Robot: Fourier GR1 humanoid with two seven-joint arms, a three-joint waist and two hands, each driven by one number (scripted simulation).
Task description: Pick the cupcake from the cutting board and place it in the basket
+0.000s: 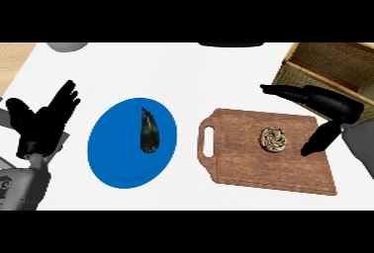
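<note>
- Head view: the cupcake [274,139] is sitting on the cutting board [270,174], right of the board's middle and toward the worktop's [219,74] right edge. From above it is showing as a small round top with a brown and cream swirl.
- The right robot hand [332,106] is hovering over the board's far right corner with its fingers spread wide. One finger [281,90] is pointing left past the board's far edge, and another digit [315,141] is hanging down just beside the cupcake on its right, apparently not touching it.
- The basket [301,80], woven with a wooden rim, is standing at the worktop's far right corner, just beyond the right robot hand.
- The cutting board is lying slightly turned, its handle slot facing left.
- A blue plate [116,165] is lying left of the board, carrying a dark eggplant [148,131] lengthwise.
- The left robot hand [40,123] is resting at the worktop's left edge, fingers up and spread, holding nothing.
- A grey rounded thing [67,47] is showing at the far left corner, cut off by the view.
</note>
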